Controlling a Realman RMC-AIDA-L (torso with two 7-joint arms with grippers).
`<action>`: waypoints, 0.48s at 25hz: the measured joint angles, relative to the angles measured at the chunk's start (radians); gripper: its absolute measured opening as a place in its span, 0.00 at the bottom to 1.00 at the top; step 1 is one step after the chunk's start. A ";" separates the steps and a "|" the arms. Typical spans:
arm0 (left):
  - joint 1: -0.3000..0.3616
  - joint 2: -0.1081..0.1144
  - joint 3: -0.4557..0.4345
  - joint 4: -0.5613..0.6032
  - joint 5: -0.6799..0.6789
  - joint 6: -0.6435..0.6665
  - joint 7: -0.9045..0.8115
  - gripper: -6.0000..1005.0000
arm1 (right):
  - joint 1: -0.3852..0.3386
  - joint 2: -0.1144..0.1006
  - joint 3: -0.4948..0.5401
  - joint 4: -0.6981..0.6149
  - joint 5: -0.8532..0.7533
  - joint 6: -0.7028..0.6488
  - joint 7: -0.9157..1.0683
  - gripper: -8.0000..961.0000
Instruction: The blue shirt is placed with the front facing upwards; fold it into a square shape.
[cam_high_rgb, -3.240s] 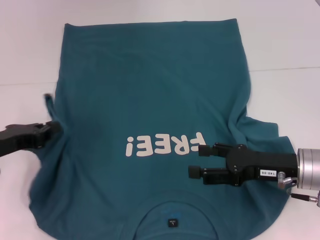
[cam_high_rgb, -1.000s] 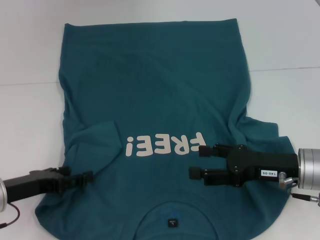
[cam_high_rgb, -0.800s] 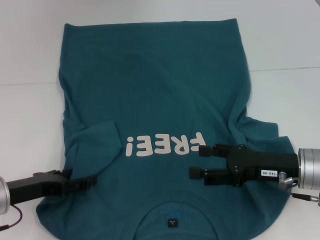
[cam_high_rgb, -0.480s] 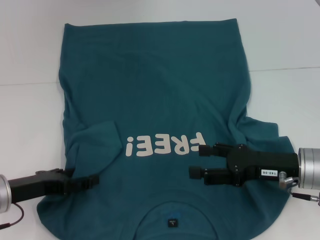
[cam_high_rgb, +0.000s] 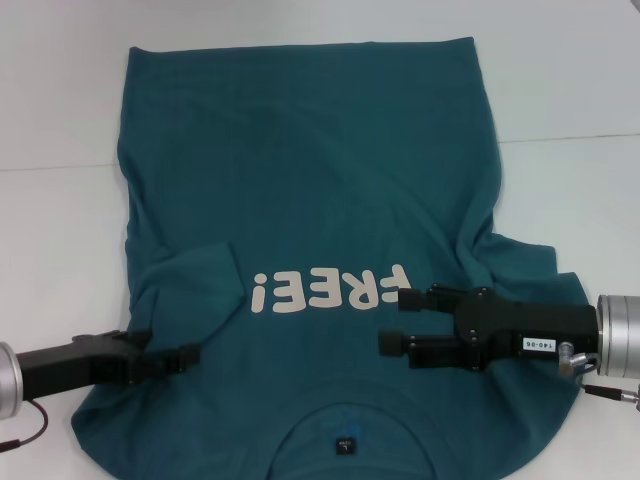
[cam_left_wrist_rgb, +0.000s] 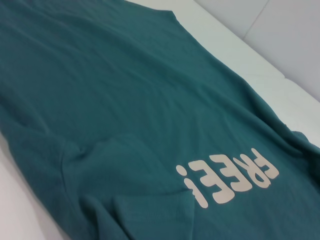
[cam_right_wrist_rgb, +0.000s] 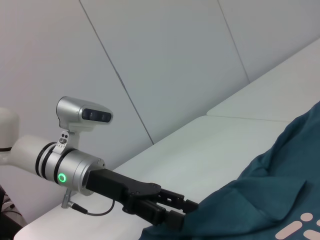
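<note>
Flat, blue shirt beneath left fingers, right fingers

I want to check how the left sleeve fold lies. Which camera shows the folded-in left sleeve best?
The left wrist view: the left sleeve fills the foreground, flap and creases plain beside the lettering. The head view shows the same sleeve whole but smaller, near the left gripper. The right wrist view shows it from the side.

White seamed table, pale panelled wall with thin dark joints behind.
</note>
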 joint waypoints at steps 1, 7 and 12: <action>-0.001 0.000 0.002 -0.002 0.001 -0.001 0.000 0.86 | 0.000 0.000 0.000 0.000 0.000 0.000 0.000 0.98; -0.001 -0.001 0.005 -0.004 0.002 -0.003 0.000 0.84 | 0.000 0.000 0.000 0.000 0.000 0.000 0.000 0.98; 0.001 -0.002 0.006 -0.003 0.002 -0.009 -0.001 0.83 | 0.000 0.000 -0.001 0.000 0.000 0.000 0.000 0.98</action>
